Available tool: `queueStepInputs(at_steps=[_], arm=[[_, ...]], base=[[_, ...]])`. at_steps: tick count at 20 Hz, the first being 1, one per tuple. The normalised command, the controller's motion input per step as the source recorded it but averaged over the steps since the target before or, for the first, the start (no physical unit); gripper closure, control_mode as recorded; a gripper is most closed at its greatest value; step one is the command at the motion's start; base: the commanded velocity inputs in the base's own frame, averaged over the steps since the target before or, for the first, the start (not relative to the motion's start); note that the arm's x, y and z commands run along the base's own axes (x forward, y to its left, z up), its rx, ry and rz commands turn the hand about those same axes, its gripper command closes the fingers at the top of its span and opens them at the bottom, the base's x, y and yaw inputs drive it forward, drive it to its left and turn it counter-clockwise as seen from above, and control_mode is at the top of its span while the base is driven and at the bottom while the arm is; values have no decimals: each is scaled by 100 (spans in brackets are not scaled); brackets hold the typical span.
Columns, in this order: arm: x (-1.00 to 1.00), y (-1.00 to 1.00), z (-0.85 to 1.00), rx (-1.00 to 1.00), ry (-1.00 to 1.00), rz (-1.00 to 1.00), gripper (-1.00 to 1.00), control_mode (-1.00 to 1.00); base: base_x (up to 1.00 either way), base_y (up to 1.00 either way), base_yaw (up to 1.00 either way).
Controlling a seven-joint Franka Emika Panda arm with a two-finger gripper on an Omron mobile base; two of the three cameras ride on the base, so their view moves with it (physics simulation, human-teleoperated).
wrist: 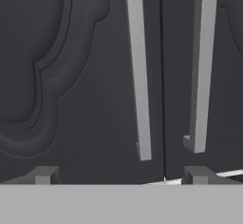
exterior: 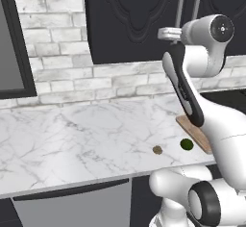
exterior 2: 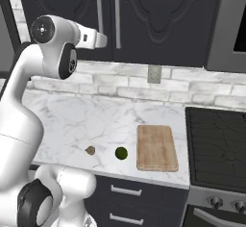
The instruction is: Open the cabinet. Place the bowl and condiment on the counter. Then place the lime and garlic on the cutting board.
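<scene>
The black cabinet (exterior: 134,19) (exterior 2: 158,19) is closed, its two carved doors meeting at a pair of silver bar handles (wrist: 137,71) (wrist: 203,66). My gripper (wrist: 121,175) (exterior: 169,34) (exterior 2: 98,39) is open and faces the lower ends of the handles, close in front of them and touching nothing. On the marble counter (exterior: 86,134) (exterior 2: 86,120) lie the dark-green lime (exterior: 186,144) (exterior 2: 121,153) and the tan garlic (exterior: 157,149) (exterior 2: 90,150), left of the wooden cutting board (exterior: 194,133) (exterior 2: 156,147). The bowl and the condiment are hidden.
A black stove top (exterior 2: 216,144) adjoins the board's right side, under a dark appliance (exterior 2: 230,24). A dark-framed window (exterior: 9,43) is at far left. A wall outlet (exterior 2: 154,74) sits in the white brick. Drawers (exterior 2: 125,192) run below the counter's front edge.
</scene>
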Motion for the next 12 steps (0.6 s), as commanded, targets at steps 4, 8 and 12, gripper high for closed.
queueStepInputs(at_steps=[4, 8, 12], arm=[[29, -8, 1, 0, 0, 0, -100, -100], [37, -13, 0, 0, 0, 0, -100, -100], [40, -6, 0, 0, 0, 0, -100, -100]], base=[[0, 0, 0], [0, 0, 0], [0, 0, 0]])
